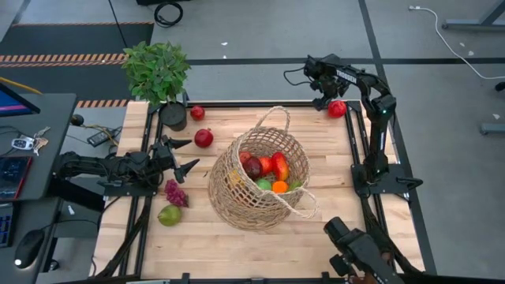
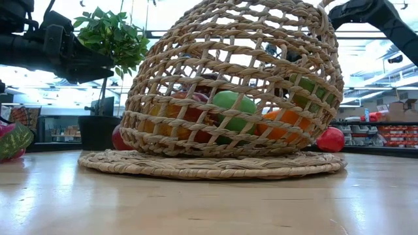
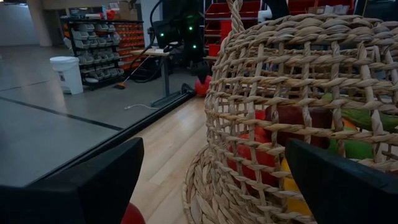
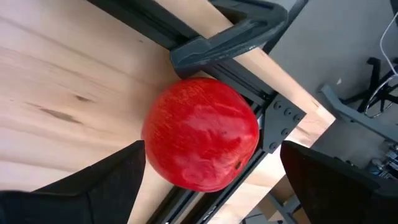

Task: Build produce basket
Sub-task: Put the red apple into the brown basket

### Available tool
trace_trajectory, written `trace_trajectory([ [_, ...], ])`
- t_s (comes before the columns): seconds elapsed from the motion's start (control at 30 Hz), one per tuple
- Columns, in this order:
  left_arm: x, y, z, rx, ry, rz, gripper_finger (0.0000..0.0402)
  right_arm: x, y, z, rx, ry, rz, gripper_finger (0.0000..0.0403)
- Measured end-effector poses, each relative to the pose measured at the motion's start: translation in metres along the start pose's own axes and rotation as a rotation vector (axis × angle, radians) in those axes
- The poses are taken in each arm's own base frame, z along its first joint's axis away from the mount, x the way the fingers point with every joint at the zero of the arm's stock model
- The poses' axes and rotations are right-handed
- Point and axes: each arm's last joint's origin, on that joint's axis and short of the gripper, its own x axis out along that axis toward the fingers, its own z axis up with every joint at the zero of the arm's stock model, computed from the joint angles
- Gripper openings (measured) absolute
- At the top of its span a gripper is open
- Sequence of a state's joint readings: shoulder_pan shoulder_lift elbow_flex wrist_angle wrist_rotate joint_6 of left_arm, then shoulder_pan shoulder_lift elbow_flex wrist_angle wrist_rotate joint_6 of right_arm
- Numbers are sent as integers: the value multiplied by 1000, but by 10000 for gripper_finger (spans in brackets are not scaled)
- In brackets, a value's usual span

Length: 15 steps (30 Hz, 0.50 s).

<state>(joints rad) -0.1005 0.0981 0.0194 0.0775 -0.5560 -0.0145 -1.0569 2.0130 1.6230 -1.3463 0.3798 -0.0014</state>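
right end effector (image 4: 208, 186) released, over red apple (image 4: 201, 133) at table (image 1: 316, 126) corner | left end effector (image 1: 180, 155) released (beside basket (image 1: 237, 189)) | basket holds produce (image 1: 268, 167)

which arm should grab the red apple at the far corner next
Right. Its gripper hovers open directly over the apple, which sits between its fingers in the wrist view. The left gripper is open across the table beside the basket.

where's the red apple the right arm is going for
In the high view the red apple sits at the table's far right corner against the frame, under the open right gripper, well apart from the basket.
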Motion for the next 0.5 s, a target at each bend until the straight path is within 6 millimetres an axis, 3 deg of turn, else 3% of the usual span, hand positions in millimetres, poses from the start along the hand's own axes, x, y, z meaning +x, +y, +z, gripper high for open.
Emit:
trace_trajectory([
  [0.23, 0, 0, 0, 0, 0, 0, 398, 1, -1, 1, 8, -6, 49, 376],
  [0.5, 0, 0, 0, 0, 0, 0, 398, 21, -1, -13, 68, 131, 125, 375],
])
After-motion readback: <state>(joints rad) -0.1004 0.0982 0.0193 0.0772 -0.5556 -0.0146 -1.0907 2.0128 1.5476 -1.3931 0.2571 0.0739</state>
